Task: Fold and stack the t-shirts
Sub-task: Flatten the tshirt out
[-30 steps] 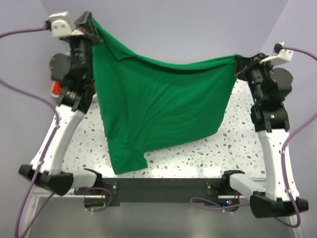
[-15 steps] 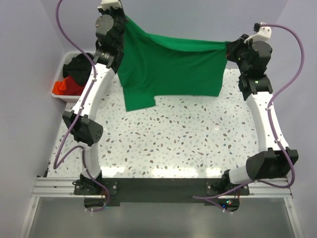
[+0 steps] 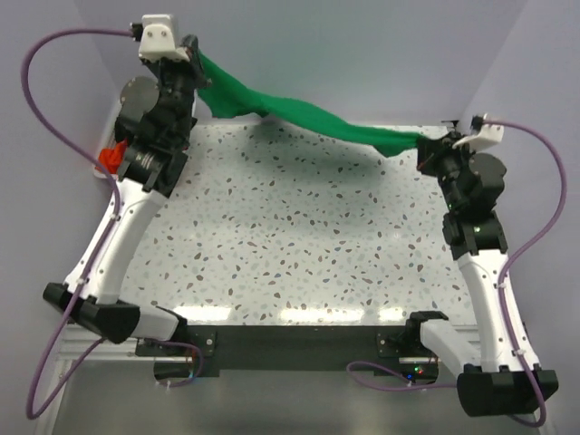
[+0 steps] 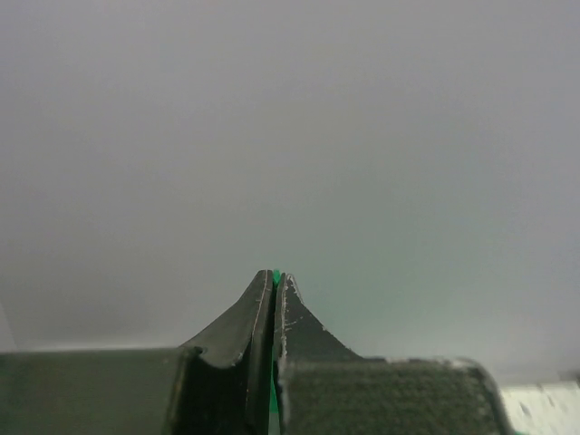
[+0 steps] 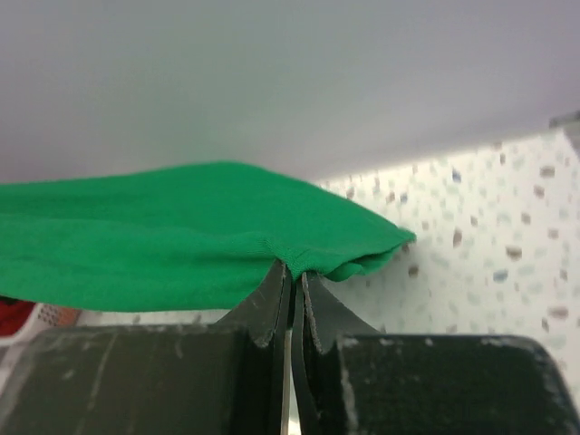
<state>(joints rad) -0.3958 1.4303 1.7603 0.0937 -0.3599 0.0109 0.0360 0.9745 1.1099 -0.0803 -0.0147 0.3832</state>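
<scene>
A lab test cell: bare lilac walls (image 3: 362,54) enclosing a speckled tabletop (image 3: 299,245).

Left arm (image 3: 127,231), right arm (image 3: 485,281): white shell links, black joint housings, black blocky elbows. Left wrist camera (image 3: 161,34), right wrist camera (image 3: 485,134): small white boxes. Purple cables (image 3: 54,54) run from each wrist, with thinner purple leads near black base rail (image 3: 299,344). Left gripper (image 4: 275,276), right gripper (image 5: 294,276): dark grey tapered fingers, scuffed, pale scratches near tips.

The top view looks down on the surface (image 3: 299,227) from behind. Wrist views peer closely past their fingers (image 5: 263,313); the right one and the top share the green shirt (image 3: 308,113).
</scene>
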